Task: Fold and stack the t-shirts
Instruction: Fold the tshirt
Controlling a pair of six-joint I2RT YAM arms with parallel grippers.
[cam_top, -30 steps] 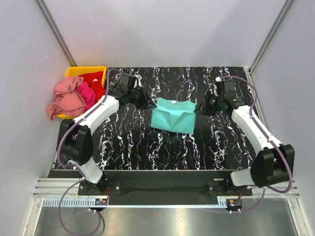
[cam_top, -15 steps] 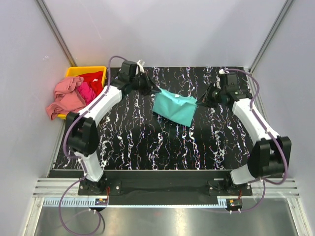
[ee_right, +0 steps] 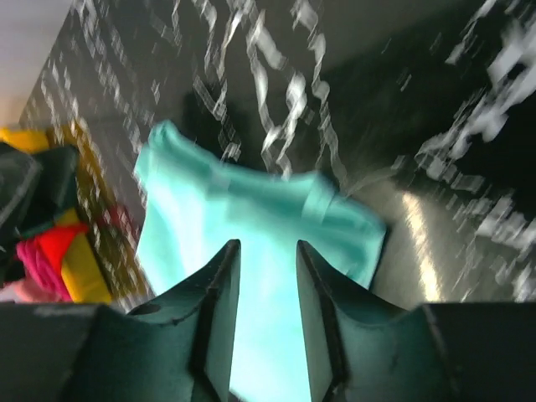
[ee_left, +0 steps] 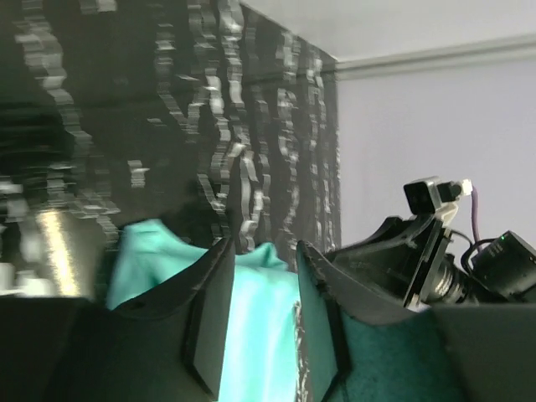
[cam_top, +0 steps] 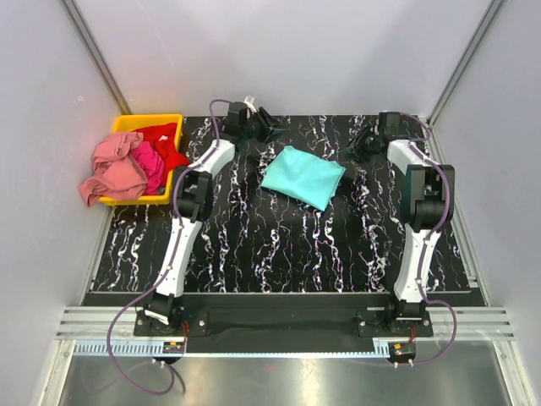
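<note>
From the near edge of the worktop, both arms stretch away from me toward the far side. Past the middle, the turquoise-teal t-shirt lies flat, folded into a compact, slightly skewed rectangle.

Just beyond its far left corner I see the left gripper, with its jaws spread and nothing between them. In its wrist camera the teal cloth shows through the gap. Off the shirt's far right corner, the right gripper is likewise parted and empty, with the shirt lying beyond its fingers.

At the far left corner sits the yellow bin, which holds the red t-shirt and the magenta t-shirt. The salmon pink t-shirt is heaped over the bin's left rim.
</note>
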